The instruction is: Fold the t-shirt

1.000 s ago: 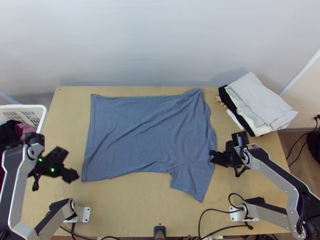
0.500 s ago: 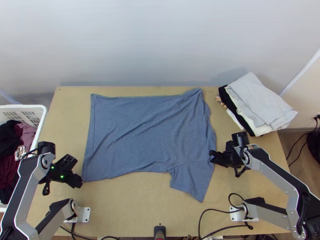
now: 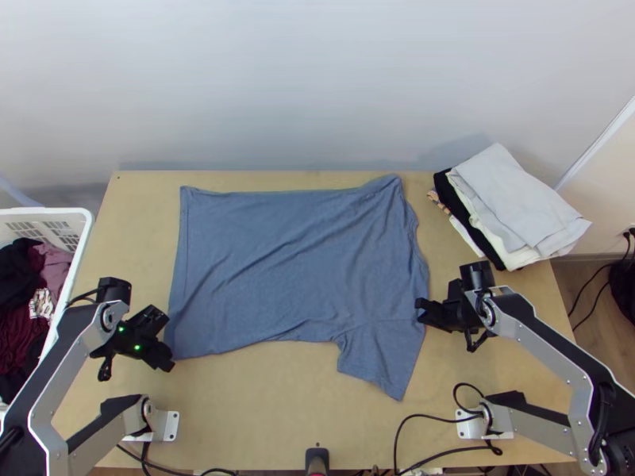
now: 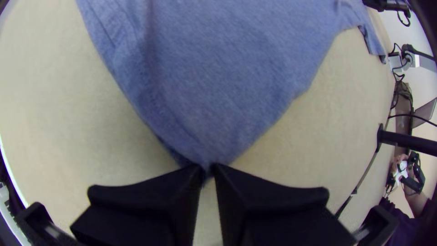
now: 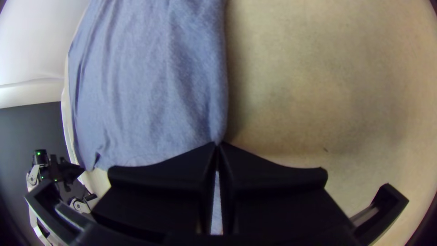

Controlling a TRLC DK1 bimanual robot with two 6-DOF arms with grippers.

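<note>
Two claws, both clenched on cloth: left claw has the hem corner pinched at its tips, right claw has a bit of the shoulder-side edge. Shirt lies mostly flat mid-tabletop, slanting creases across it, sleeve poking toward the near edge. Main risk for you: both bites look shallow, so a fast lift could slip one and drop that end crooked. Pull the claws apart and you'd likely stretch the cloth or pop a corner. Fold with the sleeve splayed and it probably sticks out or bunches; those creases could get locked in too. Edges: far side of the shirt runs close to the tabletop's back edge, wall behind, so don't overshoot there. Stack sits just beyond your right claw; swing wide and you may clip it. Basket is by the left arm. Best room is the near strip of wood, but watch the cable and arm bases.
</note>
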